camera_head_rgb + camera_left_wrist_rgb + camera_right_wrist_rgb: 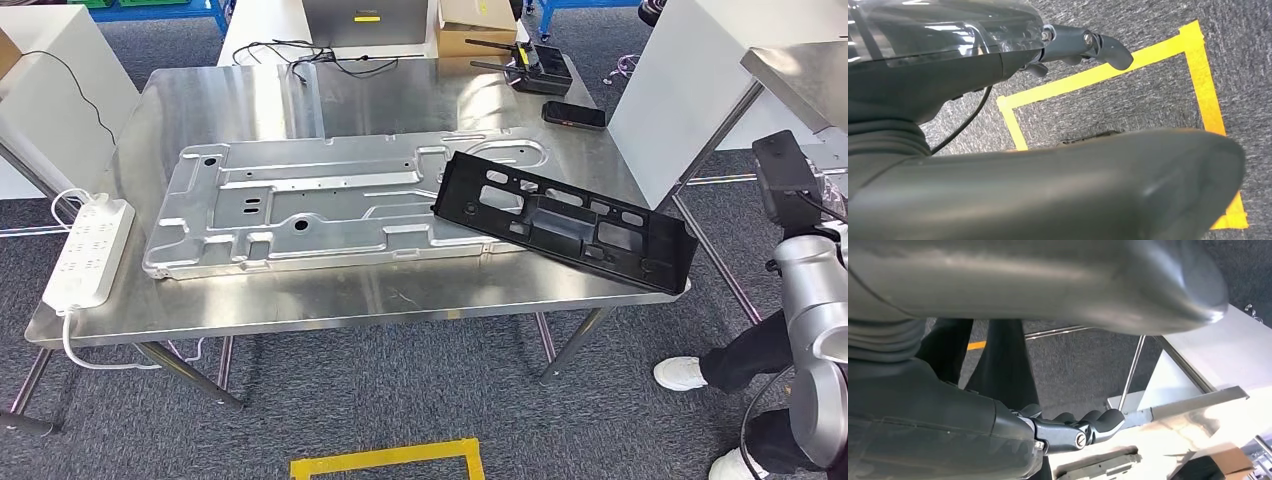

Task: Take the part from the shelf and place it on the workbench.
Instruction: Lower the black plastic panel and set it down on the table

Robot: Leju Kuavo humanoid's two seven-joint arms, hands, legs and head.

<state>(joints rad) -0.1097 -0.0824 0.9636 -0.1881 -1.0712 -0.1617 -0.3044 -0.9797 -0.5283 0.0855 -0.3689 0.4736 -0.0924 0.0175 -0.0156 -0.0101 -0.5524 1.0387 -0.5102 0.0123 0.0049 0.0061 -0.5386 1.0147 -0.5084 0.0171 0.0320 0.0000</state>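
Black plastic part (pixel 565 218) lying flat on steel workbench (pixel 400 300), long and slotted, 3 o'clock end poking just past table edge, 9 o'clock end overlapping stamped metal panel (pixel 330 200). Bare strip along near edge. Power strip (pixel 88 250) at 9 o'clock edge. Our left hand (pixel 1083 45) hanging over carpet, fingers loose, holding nothing. Right hand (pixel 1073 427) fingers extended open, nothing in it.

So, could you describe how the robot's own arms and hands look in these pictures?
The right arm is built of rounded silver segments, with a black box-like part and a thin black cable. The left hand has a thick grey thumb, dark fingers with small metal screws, a glossy dark cover and a ribbed grey sleeve. The right hand looks the same, with a round screw at the side.
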